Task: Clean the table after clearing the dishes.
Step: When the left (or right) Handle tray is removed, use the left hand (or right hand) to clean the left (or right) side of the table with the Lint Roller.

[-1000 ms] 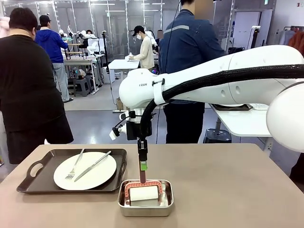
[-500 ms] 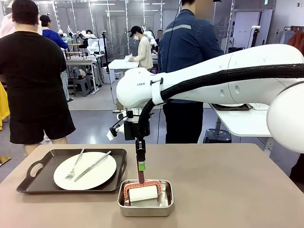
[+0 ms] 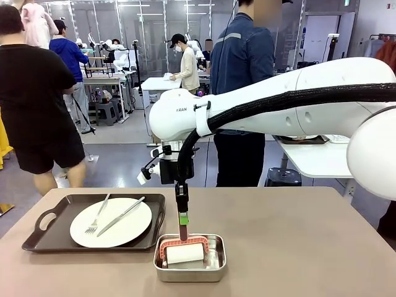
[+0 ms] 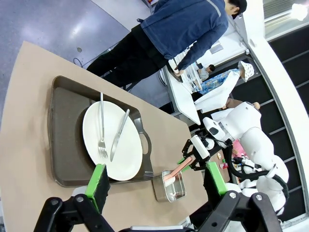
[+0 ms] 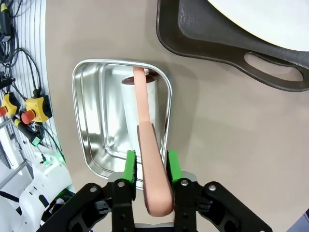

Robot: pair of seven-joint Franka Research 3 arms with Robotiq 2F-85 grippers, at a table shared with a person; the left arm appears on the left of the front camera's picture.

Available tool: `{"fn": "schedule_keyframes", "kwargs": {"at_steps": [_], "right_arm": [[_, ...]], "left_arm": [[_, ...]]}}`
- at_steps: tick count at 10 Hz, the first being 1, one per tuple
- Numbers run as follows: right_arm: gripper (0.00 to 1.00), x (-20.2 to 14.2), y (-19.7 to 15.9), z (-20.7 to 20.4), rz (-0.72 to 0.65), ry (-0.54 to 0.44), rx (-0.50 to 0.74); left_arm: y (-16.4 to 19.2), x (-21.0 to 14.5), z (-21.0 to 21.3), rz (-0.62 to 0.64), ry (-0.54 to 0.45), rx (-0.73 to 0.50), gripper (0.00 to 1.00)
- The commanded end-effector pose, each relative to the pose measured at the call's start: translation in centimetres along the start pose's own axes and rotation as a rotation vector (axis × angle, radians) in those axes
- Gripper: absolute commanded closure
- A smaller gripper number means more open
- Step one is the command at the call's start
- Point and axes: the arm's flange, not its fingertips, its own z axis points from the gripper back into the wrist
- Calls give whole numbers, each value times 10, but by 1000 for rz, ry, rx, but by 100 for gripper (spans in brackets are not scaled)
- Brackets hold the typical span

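Right gripper (image 5: 150, 162) clenched, we saw, on the lint roller (image 5: 145, 116) handle, steel pan (image 5: 91, 121) under it on the table (image 5: 231, 135), plate (image 3: 130, 234) with fork (image 3: 98, 218) and knife (image 3: 121, 216) on a tray (image 3: 62, 207) beside it, left gripper (image 4: 155, 174) spread, empty.

Lower right of frame: table (image 3: 297, 241) bare, free passage. Lower left: tray (image 3: 37, 232) with plate (image 3: 124, 232) blocks. Lower centre: steel pan (image 3: 216, 267), pink handle (image 3: 184, 231) upright inside; right arm (image 3: 297, 99) crosses above.

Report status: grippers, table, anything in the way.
Left gripper open, aloft. Right gripper straddles the handle of the roller in the steel pan; grip unclear. Table not cleared: plate, fork, knife on tray.
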Motion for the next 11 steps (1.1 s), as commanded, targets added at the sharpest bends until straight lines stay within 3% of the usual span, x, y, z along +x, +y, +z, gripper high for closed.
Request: {"fn": "schedule_keyframes", "kwargs": {"at_steps": [1, 5, 8, 11], "right_arm": [[67, 3, 5, -3, -36, 5, 24], [67, 3, 6, -2, -30, -19, 6], [97, 2, 9, -3, -29, -14, 8], [100, -9, 36, -1, -70, -21, -10]], "left_arm": [[0, 3, 2, -12, 0, -15, 0], [0, 3, 2, -12, 0, -15, 0], [0, 3, 2, -12, 0, -15, 0], [0, 3, 2, -12, 0, -15, 0]]}}
